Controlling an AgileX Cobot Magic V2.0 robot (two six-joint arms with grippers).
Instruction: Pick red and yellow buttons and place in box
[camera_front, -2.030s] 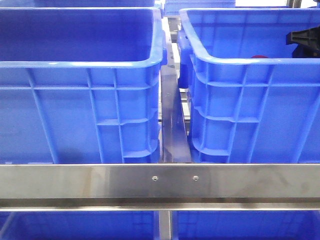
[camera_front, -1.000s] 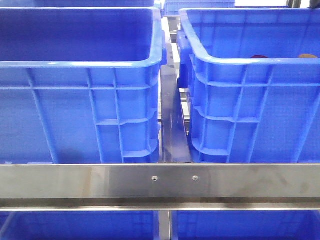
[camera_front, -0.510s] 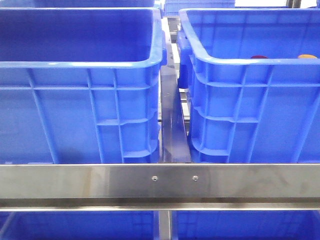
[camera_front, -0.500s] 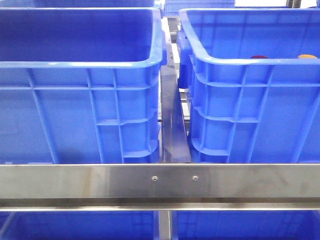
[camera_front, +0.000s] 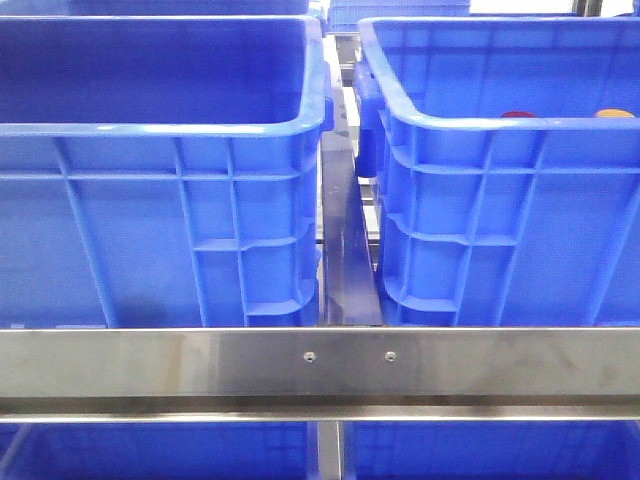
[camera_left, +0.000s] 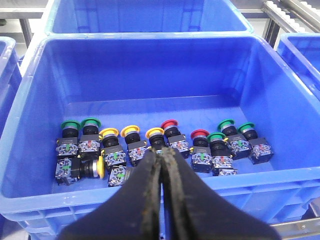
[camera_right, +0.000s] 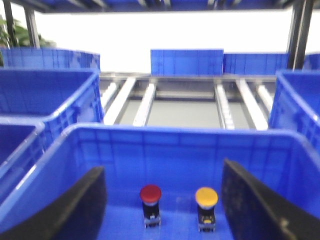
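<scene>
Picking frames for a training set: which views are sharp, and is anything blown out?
Front view: sharp, evenly lit, with soft glare on the steel rail. Left wrist view: crisp on the buttons. Right wrist view: slightly blurred, background overexposed to white above the box; the right pincer reads as dark silhouettes.

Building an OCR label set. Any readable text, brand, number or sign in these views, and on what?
No readable text in any view.
Push-button switches in the left wrist view's blue crate: pale contact blocks carry small marks, too small to read.
Red button and yellow button in the right wrist view: caps blank, bodies blurred.
Crate walls and steel rail: no markings visible.
</scene>
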